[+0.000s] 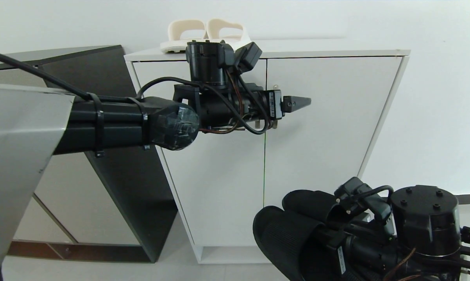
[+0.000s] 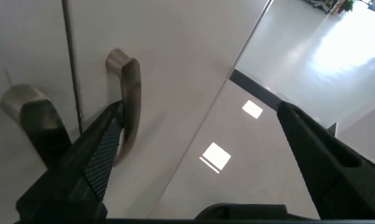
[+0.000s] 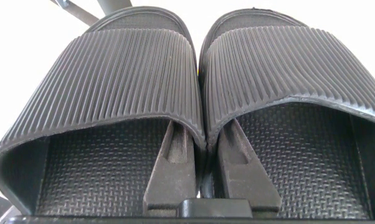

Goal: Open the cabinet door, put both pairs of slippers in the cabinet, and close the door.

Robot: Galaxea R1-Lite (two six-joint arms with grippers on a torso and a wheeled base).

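1. Near the seam between the two shut doors of the white cabinet [image 1: 328, 117], the left gripper [image 1: 297, 103] hangs with its jaws spread wide; one curved handle [image 2: 128, 87] stands inside the gap, just beside a ribbed finger pad [image 2: 103, 155]; whether they touch cannot be told; the second handle [image 2: 25, 106] lies across the seam, outside the jaws.
2. Low at the near right, the right gripper [image 3: 203, 140] pinches the black slippers [image 1: 285, 230]; one finger sits inside each slipper, pressing the two adjoining side walls together between them.
3. On the cabinet's top, at its far left, the cream slippers [image 1: 205, 33] lie side by side, well apart from both grippers.
4. Black slippers: rubbery, with ridged straps and pebbled footbeds; cream slippers: smooth, thick-soled, broad-strapped; handles: brushed metal, bent in an arc; cabinet: flat matt panels; to its left, a dark angular unit [image 1: 133, 175].
5. Counted: two doors, two handles, two pairs of slippers, four slippers in all.
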